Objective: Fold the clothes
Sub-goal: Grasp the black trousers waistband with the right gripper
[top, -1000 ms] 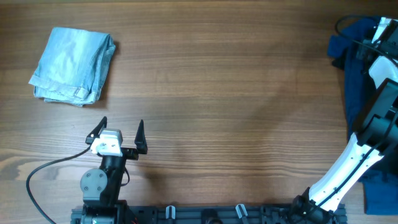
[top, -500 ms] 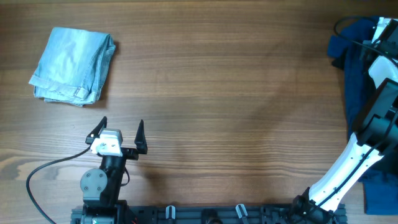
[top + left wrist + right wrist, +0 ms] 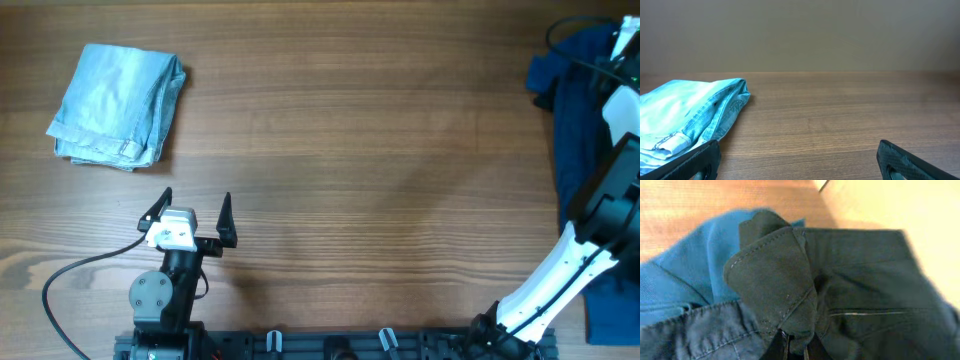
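Black shorts (image 3: 775,280) lie bunched on the royal-blue garment (image 3: 685,280), one fold pinched tight in the closed right tool (image 3: 796,347) directly over it; left tool (image 3: 195,212), spread wide and empty, sits well apart from that garment, so right arm is nearer.

Bare tabletop (image 3: 350,150) between denim (image 3: 118,105), blue heap (image 3: 562,85)

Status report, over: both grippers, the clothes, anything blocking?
Left gripper open, empty. Right gripper shut on black shorts fold, royal-blue garment beside it. Denim piece folded, far left. No obstruction seen.
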Controlling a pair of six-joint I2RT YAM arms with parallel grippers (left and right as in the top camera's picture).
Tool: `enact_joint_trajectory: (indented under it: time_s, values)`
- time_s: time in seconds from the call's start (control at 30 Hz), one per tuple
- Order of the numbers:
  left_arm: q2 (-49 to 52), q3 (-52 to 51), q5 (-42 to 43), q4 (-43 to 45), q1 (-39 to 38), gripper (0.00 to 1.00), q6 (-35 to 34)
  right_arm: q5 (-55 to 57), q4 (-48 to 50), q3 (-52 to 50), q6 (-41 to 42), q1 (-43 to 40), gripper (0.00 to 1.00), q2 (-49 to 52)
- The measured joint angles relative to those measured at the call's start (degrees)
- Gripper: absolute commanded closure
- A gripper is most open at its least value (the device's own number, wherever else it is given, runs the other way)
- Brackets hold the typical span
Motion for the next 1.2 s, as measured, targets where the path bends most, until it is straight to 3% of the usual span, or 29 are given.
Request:
enact_joint_trajectory:
  time_s: [0.97, 1.2]
  values:
    - [0.00, 0.00, 0.00, 0.00, 0.00, 0.00, 0.00, -5.68, -1.64, 0.00, 5.09, -0.37, 0.96, -2.73]
    - [0.00, 0.00, 0.00, 0.00, 0.00, 0.00, 0.00, -6.23, -7.10, -0.02, 5.11, 0.96, 0.96, -7.80]
